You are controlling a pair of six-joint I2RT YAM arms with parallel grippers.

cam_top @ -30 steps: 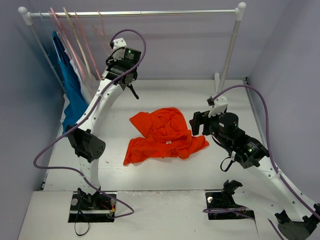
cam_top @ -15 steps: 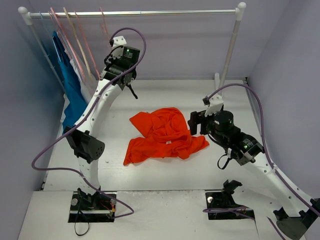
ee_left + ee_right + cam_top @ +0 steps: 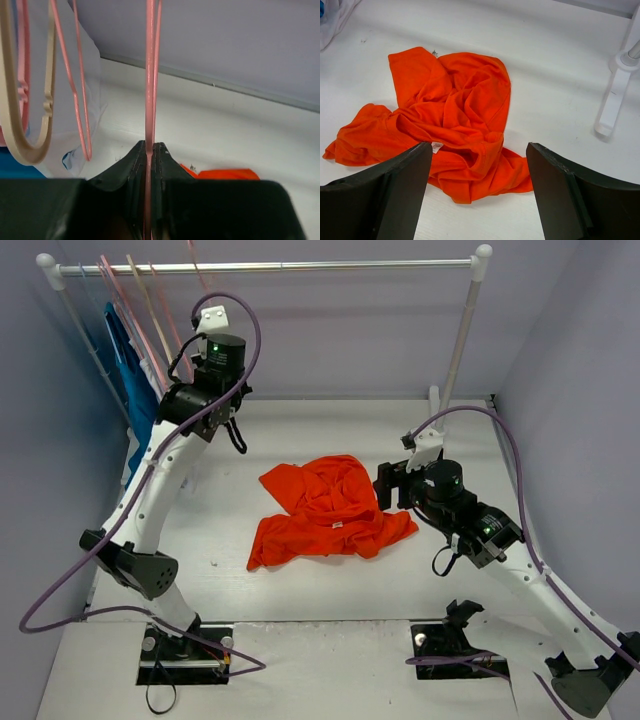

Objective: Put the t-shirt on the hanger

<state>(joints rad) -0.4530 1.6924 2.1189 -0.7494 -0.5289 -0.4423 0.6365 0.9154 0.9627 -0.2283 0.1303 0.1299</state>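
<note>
The orange t-shirt (image 3: 325, 505) lies crumpled on the white table, its white neck label (image 3: 437, 147) facing up. My left gripper (image 3: 236, 433) is raised near the back left, below the rail. It is shut on the thin pale-pink hanger (image 3: 150, 75), whose wire runs straight up from between the jaws. My left gripper (image 3: 149, 146) shows a strip of the t-shirt (image 3: 220, 174) behind it. My right gripper (image 3: 385, 485) is open and empty, just right of the shirt. In its wrist view the open right gripper (image 3: 479, 145) frames the t-shirt (image 3: 455, 110) from above.
A metal clothes rail (image 3: 270, 267) spans the back, its right post (image 3: 460, 340) standing on a white foot (image 3: 610, 107). At the rail's left end hang more pink hangers (image 3: 125, 310), a thicker beige hanger (image 3: 30, 100), a blue garment (image 3: 145, 425) and a white one (image 3: 87, 75).
My left arm has swung left and risen with the pink hanger in its jaws. My right gripper has barely moved. The shirt has not moved.
</note>
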